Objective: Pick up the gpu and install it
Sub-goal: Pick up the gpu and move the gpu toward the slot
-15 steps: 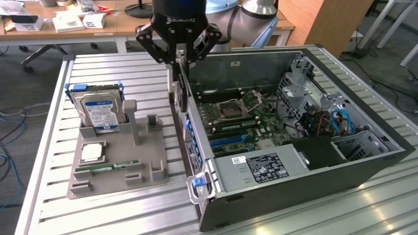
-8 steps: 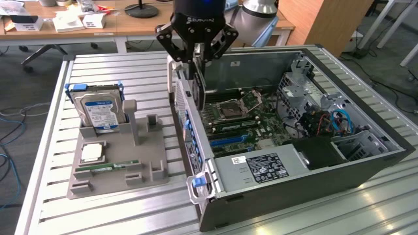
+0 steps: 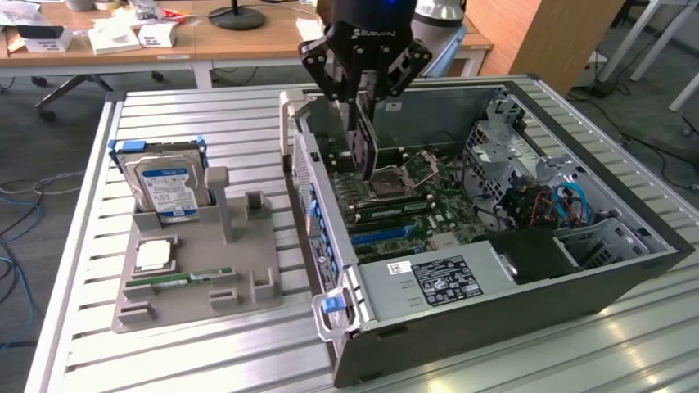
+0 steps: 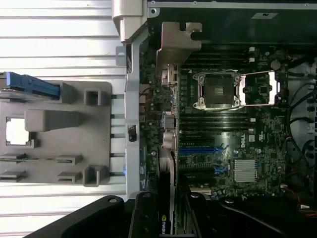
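The gpu (image 3: 366,147) hangs on edge from my gripper (image 3: 364,92), a thin dark card with a silvery end bracket. My gripper is shut on its upper edge. It hovers over the motherboard (image 3: 421,205) of the open computer case (image 3: 611,270), near the case's wall on the exterior view's left. In the wrist view the gpu (image 4: 167,198) shows edge-on between my fingers (image 4: 142,218), just left of the blue expansion slots (image 4: 198,149). I cannot tell whether the card touches a slot.
A grey parts holder (image 3: 186,295) lies at the exterior view's left of the case, with a hard drive (image 3: 166,187), a processor chip (image 3: 154,255) and a green memory stick (image 3: 180,280). Inside the case are the processor socket (image 4: 223,90), a power supply (image 3: 437,282) and cables (image 3: 568,205).
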Motion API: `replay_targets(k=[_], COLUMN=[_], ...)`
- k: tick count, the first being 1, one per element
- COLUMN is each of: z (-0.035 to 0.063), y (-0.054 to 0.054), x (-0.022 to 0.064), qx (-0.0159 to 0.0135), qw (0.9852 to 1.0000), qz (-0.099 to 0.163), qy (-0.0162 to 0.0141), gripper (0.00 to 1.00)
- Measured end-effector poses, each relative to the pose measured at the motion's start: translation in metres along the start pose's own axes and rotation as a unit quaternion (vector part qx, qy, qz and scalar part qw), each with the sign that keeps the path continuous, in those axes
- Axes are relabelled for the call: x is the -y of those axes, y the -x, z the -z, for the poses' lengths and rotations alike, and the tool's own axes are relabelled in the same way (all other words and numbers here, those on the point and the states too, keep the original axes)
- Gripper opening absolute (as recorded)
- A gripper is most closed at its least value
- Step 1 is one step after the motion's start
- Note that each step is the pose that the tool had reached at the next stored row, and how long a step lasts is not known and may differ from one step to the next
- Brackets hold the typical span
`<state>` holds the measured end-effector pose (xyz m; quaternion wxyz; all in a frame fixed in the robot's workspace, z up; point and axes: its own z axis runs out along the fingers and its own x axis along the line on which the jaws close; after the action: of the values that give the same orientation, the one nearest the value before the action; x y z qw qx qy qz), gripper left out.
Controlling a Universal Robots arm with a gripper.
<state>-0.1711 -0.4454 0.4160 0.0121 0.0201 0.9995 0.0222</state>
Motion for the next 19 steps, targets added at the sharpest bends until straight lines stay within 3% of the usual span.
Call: replay_targets(k=[19], z=[-0.0022], y=[0.086], x=[-0.0034], qx=[0.0000], qw=[1.0000], qz=[0.000], qy=[0.0000], gripper=[0.26])
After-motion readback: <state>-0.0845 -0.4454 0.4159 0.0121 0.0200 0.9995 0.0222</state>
